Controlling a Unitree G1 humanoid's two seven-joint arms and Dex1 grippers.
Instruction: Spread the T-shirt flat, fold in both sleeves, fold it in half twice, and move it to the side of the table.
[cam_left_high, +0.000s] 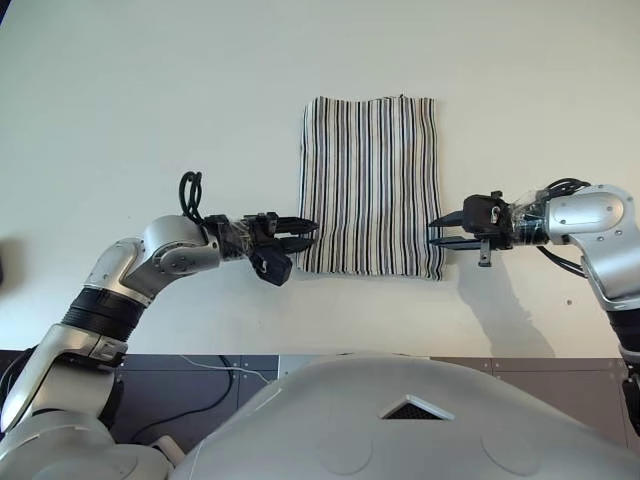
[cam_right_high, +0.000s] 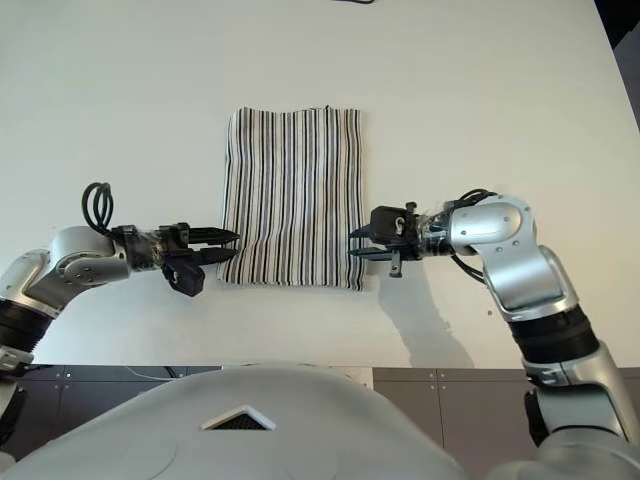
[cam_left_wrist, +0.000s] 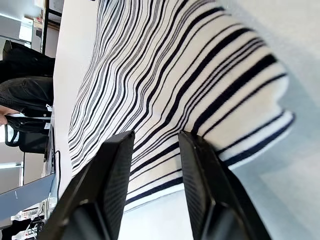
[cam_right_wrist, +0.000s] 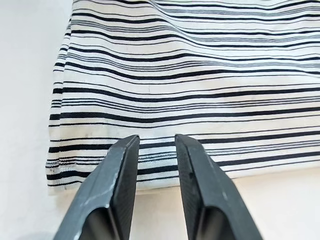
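Head views: we see the T-shirt (cam_left_high: 370, 185) folded into a striped rectangle at the middle of the table (cam_left_high: 150, 120). The left gripper (cam_left_high: 308, 233) is at its near left corner and the right gripper (cam_left_high: 435, 232) is at its near right edge.

Left wrist view: we find the fingers (cam_left_wrist: 117, 170) apart and empty, at the T-shirt's corner.

Right wrist view: its fingers (cam_right_wrist: 120, 170) are also apart, holding nothing, at the T-shirt's edge.

One striped T-shirt (cam_left_high: 370, 185) lies on one white table (cam_left_high: 150, 120). There are two grippers: one left gripper (cam_left_high: 305, 232) at the shirt's left edge and one right gripper (cam_left_high: 440, 232) at its right edge. Each has two dark fingers (cam_right_wrist: 117, 190).
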